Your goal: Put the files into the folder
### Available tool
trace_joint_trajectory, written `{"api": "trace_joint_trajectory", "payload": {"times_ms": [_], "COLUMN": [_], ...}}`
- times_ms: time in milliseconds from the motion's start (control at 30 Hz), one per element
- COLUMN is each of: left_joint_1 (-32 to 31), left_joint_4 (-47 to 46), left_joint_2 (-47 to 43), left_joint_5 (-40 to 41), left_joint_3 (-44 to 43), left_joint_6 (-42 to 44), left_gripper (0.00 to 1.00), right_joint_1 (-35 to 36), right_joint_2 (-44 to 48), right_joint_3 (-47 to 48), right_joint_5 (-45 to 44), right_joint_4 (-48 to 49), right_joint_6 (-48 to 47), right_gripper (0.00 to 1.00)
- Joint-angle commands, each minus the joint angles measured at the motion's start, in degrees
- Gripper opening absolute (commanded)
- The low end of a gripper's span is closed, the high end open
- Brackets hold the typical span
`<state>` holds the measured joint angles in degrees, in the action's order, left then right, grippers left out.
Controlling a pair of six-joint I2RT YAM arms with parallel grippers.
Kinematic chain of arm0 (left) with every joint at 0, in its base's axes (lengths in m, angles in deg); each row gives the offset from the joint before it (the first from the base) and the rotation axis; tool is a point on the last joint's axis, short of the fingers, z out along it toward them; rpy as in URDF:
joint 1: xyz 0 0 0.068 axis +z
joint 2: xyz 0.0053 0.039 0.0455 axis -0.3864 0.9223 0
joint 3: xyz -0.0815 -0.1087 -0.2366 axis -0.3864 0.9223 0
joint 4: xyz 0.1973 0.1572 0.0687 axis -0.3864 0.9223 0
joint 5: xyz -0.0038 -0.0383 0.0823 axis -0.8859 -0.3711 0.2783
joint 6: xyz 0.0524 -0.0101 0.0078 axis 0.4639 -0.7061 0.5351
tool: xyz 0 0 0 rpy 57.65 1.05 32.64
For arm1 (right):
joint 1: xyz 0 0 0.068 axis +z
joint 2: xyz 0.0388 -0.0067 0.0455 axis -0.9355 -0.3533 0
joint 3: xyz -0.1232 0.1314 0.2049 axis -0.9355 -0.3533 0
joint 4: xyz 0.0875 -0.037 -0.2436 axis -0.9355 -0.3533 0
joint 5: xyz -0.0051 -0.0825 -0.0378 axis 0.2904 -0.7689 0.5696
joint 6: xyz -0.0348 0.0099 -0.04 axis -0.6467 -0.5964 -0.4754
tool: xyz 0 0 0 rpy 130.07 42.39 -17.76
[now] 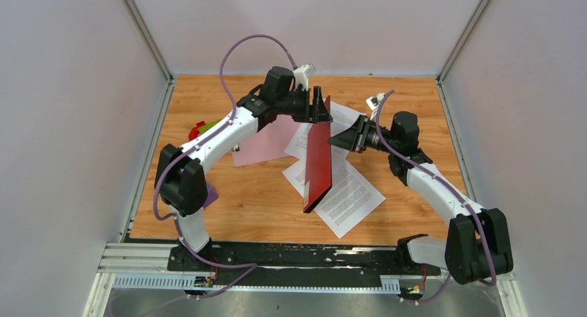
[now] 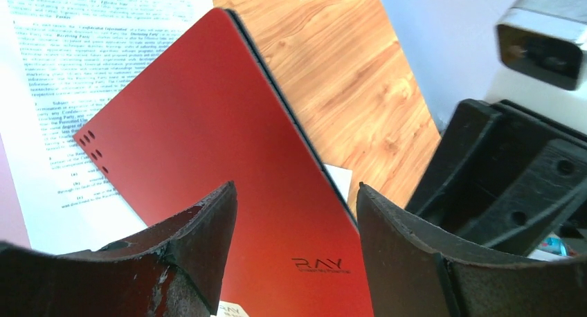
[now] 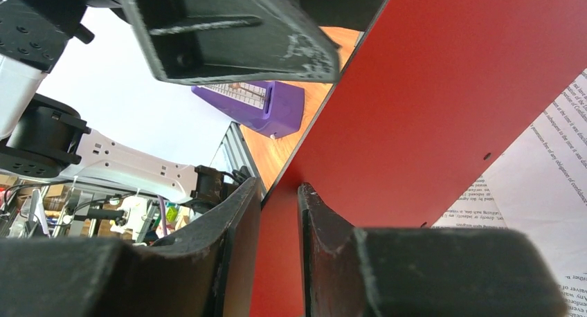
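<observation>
The red folder [image 1: 318, 161] stands on edge, nearly upright, above the two white printed files [image 1: 349, 196] that lie overlapping on the wooden table. My right gripper [image 1: 340, 138] is shut on the folder's right side; in the right wrist view its jaws [image 3: 279, 199] pinch the red cover [image 3: 443, 102]. My left gripper [image 1: 320, 104] is open at the folder's top far edge. In the left wrist view its spread fingers [image 2: 296, 199] frame the red cover [image 2: 221, 151] without clamping it, with a file [image 2: 69, 61] behind it.
A pink sheet [image 1: 266, 140] lies left of the files under the left arm. A purple object [image 1: 210, 192] sits by the left arm's elbow and shows in the right wrist view [image 3: 266, 106]. Red and green items [image 1: 199, 129] sit at the left edge. White walls enclose the table.
</observation>
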<state>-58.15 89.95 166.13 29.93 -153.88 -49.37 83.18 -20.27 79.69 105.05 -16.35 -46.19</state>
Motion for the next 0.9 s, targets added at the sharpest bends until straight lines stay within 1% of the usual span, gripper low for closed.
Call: {"api": "trace_joint_trajectory", "payload": {"times_ms": [0,100,333,533,867], "left_joint_1": [0.2,0.2,0.2,0.2,0.2], "left_joint_4": [0.3,1.1,3.3,4.6,5.8], "left_joint_2": [1.2,1.7,0.7,0.6,-0.4], "left_joint_5": [0.8,1.2,4.3,5.3,7.3], "left_joint_3": [-2.8,-3.4,-3.3,-3.0,-2.3], "left_joint_6": [1.4,1.8,3.9,5.1,6.8], "left_gripper": [0.71,0.67,0.67,0.62,0.61], "right_joint_1": [0.4,0.4,0.3,0.4,0.4], "right_joint_2": [-0.9,-1.0,-0.7,-0.6,0.2], "right_joint_3": [2.0,2.1,2.1,1.9,2.3], "right_joint_5": [-1.8,-1.9,-2.2,-2.4,-2.6], "right_joint_4": [-2.1,-2.4,-3.5,-4.4,-6.1], "right_joint_6": [-2.8,-3.0,-4.1,-4.7,-5.6], "right_gripper": [0.27,0.26,0.26,0.28,0.35]}}
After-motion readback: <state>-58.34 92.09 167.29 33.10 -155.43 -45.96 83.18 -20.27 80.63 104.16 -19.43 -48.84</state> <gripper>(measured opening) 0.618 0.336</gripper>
